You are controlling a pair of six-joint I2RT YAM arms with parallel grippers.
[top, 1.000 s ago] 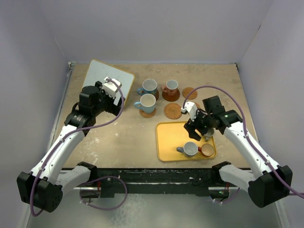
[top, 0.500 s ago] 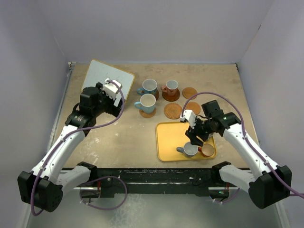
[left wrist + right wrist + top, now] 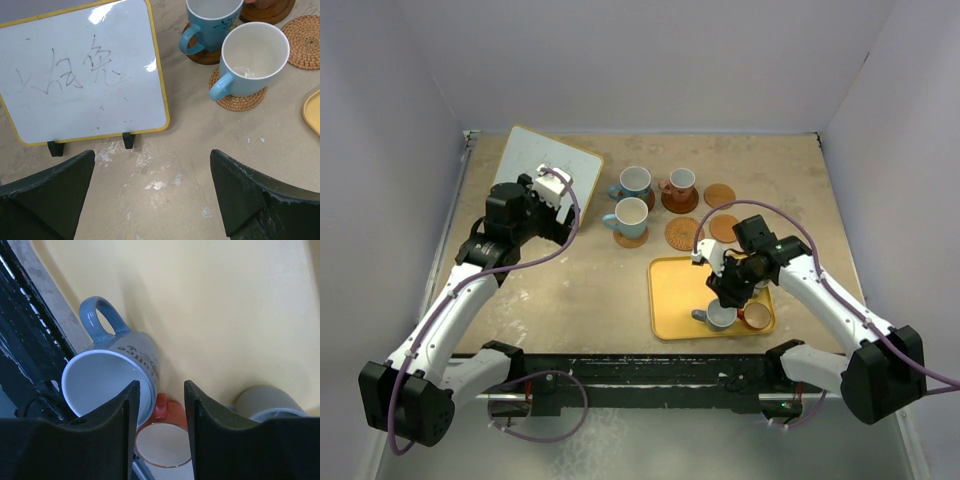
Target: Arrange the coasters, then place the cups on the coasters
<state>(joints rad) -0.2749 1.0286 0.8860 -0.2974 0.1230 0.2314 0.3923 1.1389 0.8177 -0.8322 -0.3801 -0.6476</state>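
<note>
Though obscured, R tool (image 3: 161, 390) poss. astride cup (image 3: 107, 382).

Three cameras, placed by the yellow tray (image 3: 680, 290)
From high behind the arm bases we look down on the whole table, the tray near us. Our left wrist view sits low, left of the tray, facing the whiteboard (image 3: 80, 75) and two light blue cups (image 3: 252, 60) beyond it, and clips the tray's corner (image 3: 312, 112). Our right wrist view hangs close over the tray's near edge (image 3: 225, 315). The overhead view shares all of these.
</note>
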